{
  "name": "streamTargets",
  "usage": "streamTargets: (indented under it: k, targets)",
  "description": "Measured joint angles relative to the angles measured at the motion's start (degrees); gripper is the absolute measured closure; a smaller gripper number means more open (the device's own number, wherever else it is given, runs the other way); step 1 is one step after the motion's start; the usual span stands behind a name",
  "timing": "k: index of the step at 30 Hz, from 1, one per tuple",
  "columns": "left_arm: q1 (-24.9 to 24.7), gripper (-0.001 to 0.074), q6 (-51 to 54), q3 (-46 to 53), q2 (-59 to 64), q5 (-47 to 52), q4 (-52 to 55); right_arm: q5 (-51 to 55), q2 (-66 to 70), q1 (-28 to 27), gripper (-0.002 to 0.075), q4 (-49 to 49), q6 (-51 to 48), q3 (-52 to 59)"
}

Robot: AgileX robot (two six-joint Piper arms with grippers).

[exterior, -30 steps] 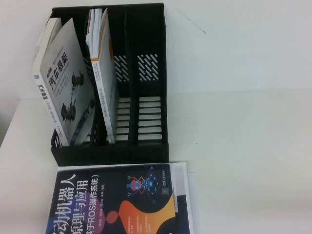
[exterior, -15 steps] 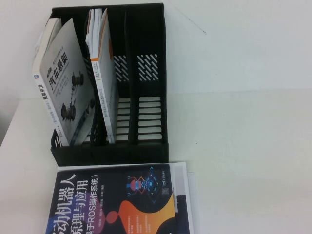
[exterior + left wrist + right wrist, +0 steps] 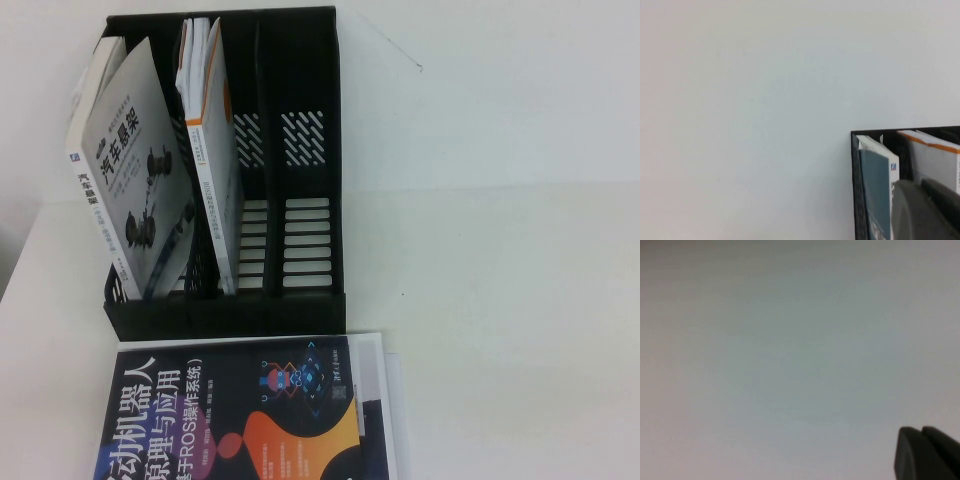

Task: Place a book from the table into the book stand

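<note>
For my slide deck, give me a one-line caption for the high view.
Dark robotics book flat on white table before black book stand holding two books; neither tool in view.

No change was observed between the earlier high views and the current one. The book (image 3: 240, 410) at the lower left of the frame, the book stand (image 3: 300, 300) at the upper left, and the two volumes standing in its left slots occupied identical positions throughout. Neither gripper entered the high view during the interval.
</note>
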Motion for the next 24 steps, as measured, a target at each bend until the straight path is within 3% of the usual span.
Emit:
streamTargets:
  k: [8,13,19,24]
  targets:
    - [0.00,0.0739,1.76,-14.19,5.15,18.84,1.95,50.39,1.88,0.00,0.0726,-2.78,-1.26,-18.95]
    - [0.00,0.0739,0.17,-23.99,17.08,31.79,6.02,70.89,12.47,0.00,0.0726,-2.90,-1.26,-30.05]
    - [0.00,0.0739,-0.59,-28.94,27.70,31.79,9.77,82.83,28.48,0.00,0.0726,1.82,-1.60,-37.44]
    - [-0.47,0.0739,-9.05,-28.58,34.79,33.29,10.12,80.79,37.71,0.00,0.0726,7.89,-1.91,-39.51]
